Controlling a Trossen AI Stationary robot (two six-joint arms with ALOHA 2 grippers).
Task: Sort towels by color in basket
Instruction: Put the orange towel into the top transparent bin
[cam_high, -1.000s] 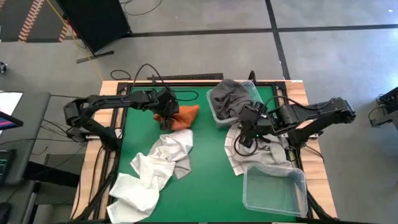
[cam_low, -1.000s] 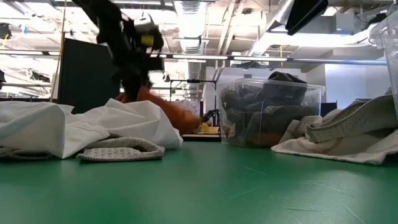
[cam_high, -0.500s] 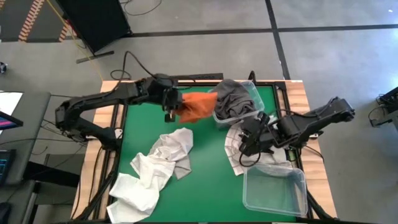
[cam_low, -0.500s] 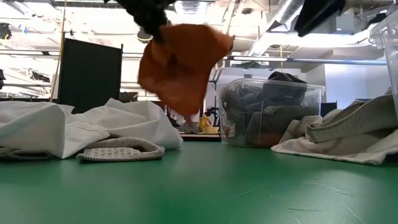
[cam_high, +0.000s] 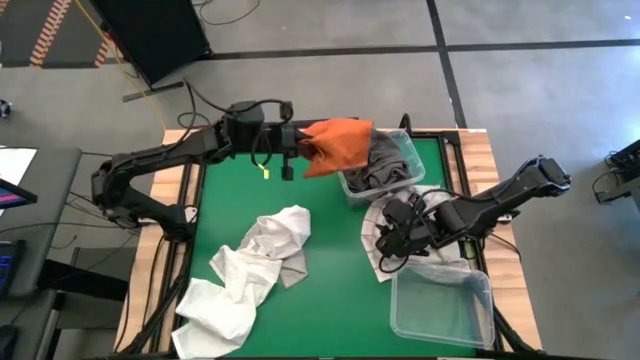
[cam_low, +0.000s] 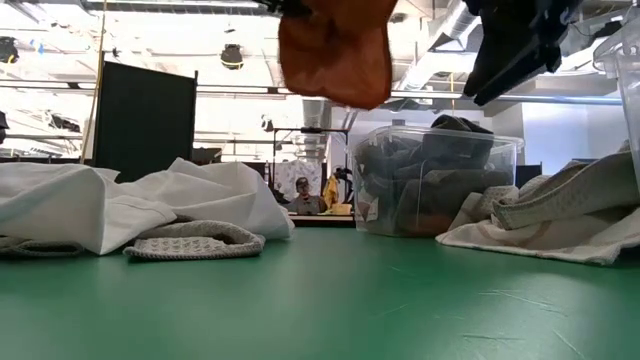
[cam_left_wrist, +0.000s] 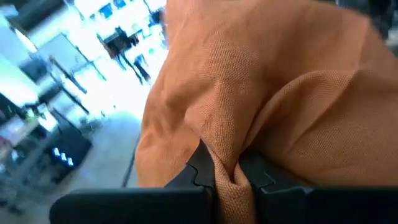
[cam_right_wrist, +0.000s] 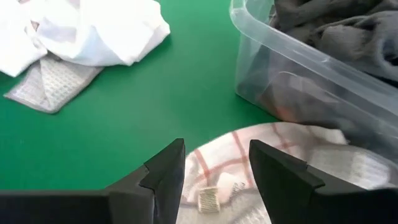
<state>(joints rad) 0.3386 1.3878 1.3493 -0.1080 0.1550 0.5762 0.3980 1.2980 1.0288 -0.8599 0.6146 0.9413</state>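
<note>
Left fingers (cam_left_wrist: 227, 177) pinching orange towel (cam_high: 338, 146) beside bin (cam_high: 408, 150) — carry fully over rim before release; right fingers (cam_right_wrist: 214, 168) spread above checked towel (cam_right_wrist: 273, 155).

towel (cam_high: 340, 144) hangs over bin (cam_high: 402, 152), another bin (cam_high: 441, 306) nearer

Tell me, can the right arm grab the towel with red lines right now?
Probably yes. The right tool hangs open just above the white towel with reddish grid lines, and nothing lies between them.
</note>
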